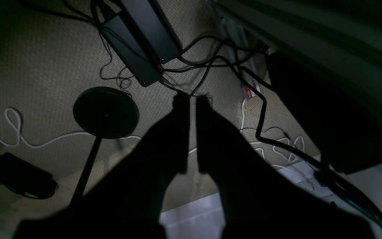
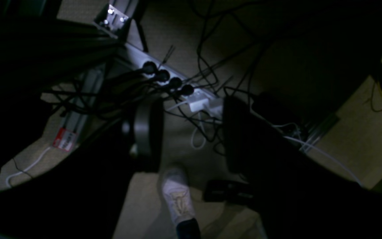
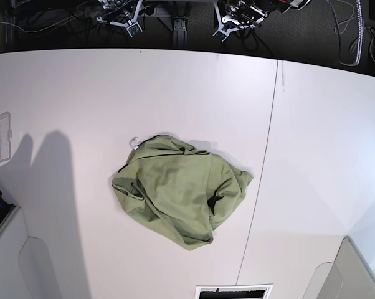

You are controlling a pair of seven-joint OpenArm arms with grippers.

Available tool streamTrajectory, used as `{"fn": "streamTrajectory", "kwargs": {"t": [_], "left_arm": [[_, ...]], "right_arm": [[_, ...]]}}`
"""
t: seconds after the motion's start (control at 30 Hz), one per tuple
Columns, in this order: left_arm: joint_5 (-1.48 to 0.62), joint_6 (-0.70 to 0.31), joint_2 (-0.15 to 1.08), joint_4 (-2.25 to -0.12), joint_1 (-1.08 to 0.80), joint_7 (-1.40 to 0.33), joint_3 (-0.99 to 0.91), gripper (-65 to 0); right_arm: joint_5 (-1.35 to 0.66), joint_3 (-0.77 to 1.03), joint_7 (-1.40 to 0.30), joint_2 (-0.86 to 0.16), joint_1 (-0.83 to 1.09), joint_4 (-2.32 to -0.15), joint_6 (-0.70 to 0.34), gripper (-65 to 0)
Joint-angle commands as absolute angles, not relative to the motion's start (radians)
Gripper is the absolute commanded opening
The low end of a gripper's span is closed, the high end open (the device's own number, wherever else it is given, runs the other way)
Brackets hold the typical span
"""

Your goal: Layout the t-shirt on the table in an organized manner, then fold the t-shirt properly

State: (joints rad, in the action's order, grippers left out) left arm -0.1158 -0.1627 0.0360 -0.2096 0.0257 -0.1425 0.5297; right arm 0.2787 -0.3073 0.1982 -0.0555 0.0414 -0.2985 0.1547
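The olive-green t-shirt [image 3: 178, 190] lies crumpled in a heap in the middle of the white table [image 3: 81, 93], with its small white tag [image 3: 135, 142] at the upper left of the heap. Both arms are off the table behind its far edge: the left arm [image 3: 240, 15] and the right arm [image 3: 122, 15]. My left gripper [image 1: 192, 98] hangs over the floor, its jaws almost together and holding nothing. My right gripper [image 2: 191, 132] also hangs over the floor, with its jaws partly open and empty. Neither wrist view shows the t-shirt.
A thin dark seam [image 3: 265, 162] crosses the table right of the shirt. Grey bins stand at the near left corner [image 3: 7, 249] and the near right corner [image 3: 356, 274]. Under the arms are cables, a black round stand base [image 1: 106, 112] and a shoe [image 2: 177, 196].
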Motion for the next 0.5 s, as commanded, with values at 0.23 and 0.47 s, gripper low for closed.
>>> {"fn": "streamTrajectory", "kwargs": {"t": [0.23, 0.47], "left_arm": [[-0.113, -0.169, 0.036, -0.217, 0.030, -0.149, 0.529, -60.7], [-0.110, -0.169, 0.037, -0.229, 0.030, -0.146, 0.529, -60.6]], "right_arm": [[0.281, -0.307, 0.213, -0.061, 0.042, -0.306, 0.169, -35.9], [0.281, -0.307, 0.213, -0.061, 0.042, -0.315, 0.169, -35.9]]}}
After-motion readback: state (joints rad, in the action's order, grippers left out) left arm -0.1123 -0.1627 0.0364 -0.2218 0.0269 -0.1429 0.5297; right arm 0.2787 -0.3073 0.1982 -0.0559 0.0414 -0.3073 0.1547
